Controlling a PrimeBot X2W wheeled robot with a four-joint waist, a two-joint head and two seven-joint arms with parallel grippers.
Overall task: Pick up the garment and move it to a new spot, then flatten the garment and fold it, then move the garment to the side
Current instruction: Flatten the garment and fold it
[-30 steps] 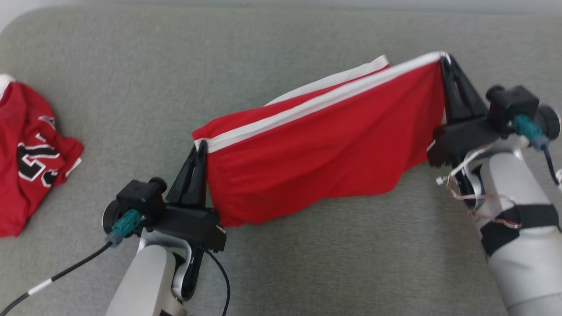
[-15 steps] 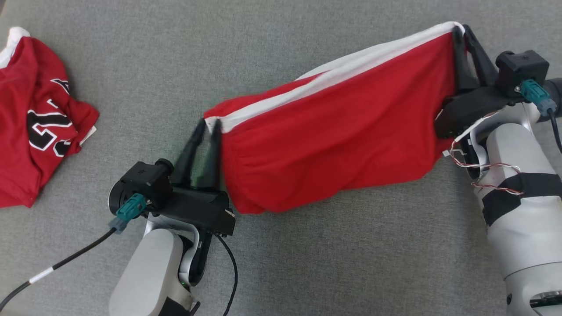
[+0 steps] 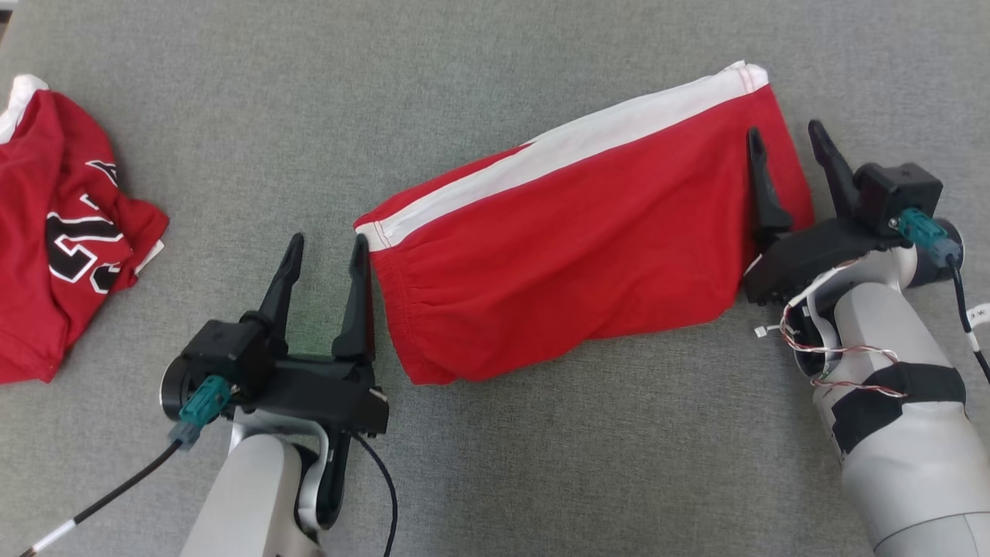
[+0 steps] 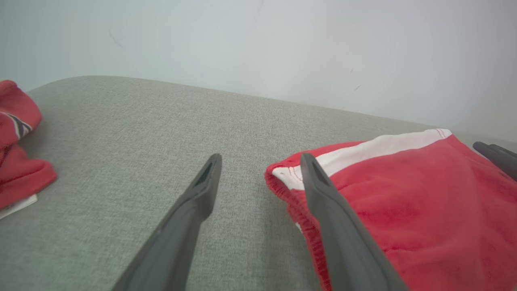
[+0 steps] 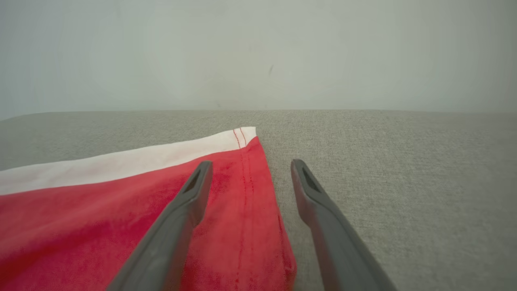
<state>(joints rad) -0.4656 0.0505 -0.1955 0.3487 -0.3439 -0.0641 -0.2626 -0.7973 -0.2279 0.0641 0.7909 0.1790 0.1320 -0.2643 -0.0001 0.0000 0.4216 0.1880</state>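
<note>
The garment (image 3: 572, 240) is a pair of red shorts with a white side stripe, lying folded on the grey fabric surface. My left gripper (image 3: 326, 247) is open just left of its waistband end (image 4: 282, 178), one finger beside the elastic edge. Over the hem end, my right gripper (image 3: 785, 139) is open, its left finger above the red cloth (image 5: 226, 210) and its right finger over bare surface. Neither gripper holds anything.
A crumpled red jersey (image 3: 54, 224) with black and white numbers lies at the far left, seen also as the jersey (image 4: 16, 161) at the left edge. Bare grey surface (image 3: 541, 464) stretches in front. A pale wall (image 5: 258, 52) rises behind the far edge.
Both grippers opened and let go of the shorts' top edge; the shorts dropped flat onto the surface. The camera view has shifted downward.
</note>
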